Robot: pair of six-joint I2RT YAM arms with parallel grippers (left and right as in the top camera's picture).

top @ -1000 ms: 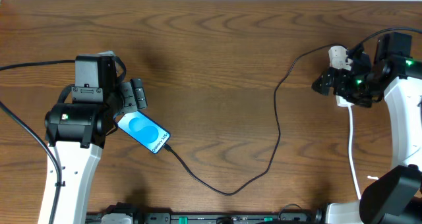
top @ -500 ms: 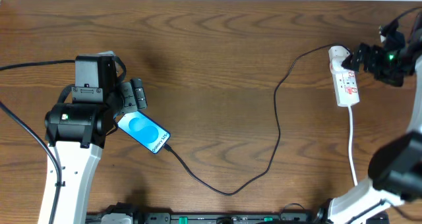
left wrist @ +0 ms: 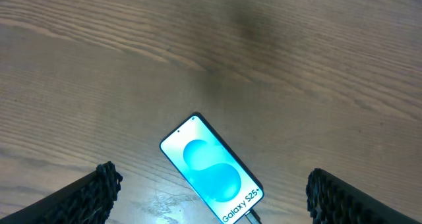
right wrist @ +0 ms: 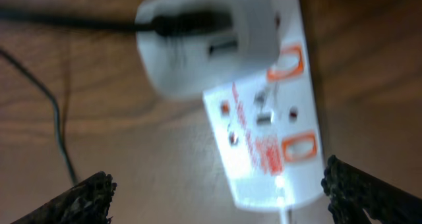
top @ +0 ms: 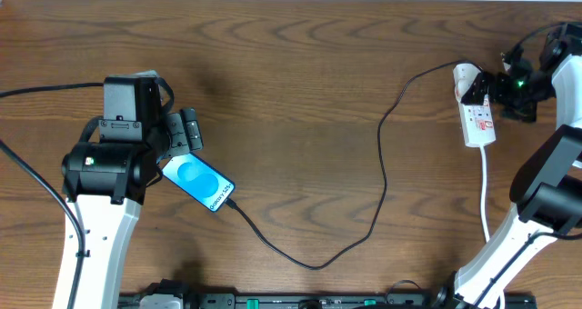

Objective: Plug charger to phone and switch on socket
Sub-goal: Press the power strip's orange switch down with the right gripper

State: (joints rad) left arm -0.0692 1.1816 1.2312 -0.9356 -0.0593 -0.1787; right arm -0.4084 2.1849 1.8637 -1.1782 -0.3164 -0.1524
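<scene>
Overhead view: the phone lies flat on the wooden tabletop, its blue screen up, with a line of dark text along its lower right end that is too small to read here. The left gripper hangs well above and beside the phone's upper left end. The charger, a thin black cable, meets the phone's lower right end, loops toward the near edge, then climbs to a rounded white plug at the top of the socket. The socket is a narrow white strip with red marks, lying near the right edge. The right gripper is at the socket's plug end; whether it touches cannot be told.

Left wrist view: the phone reads "Galaxy S25+" in black on a pale blue screen with a darker blue shape. It lies on the tabletop between the two fingertips, which stand wide apart and hold nothing.

Right wrist view: the picture is blurred. The socket shows two orange-red switches and red printing that cannot be read. The black cable enters its white plug from the left. The gripper's fingertips are spread wide, empty, with the socket between and beyond them.
</scene>
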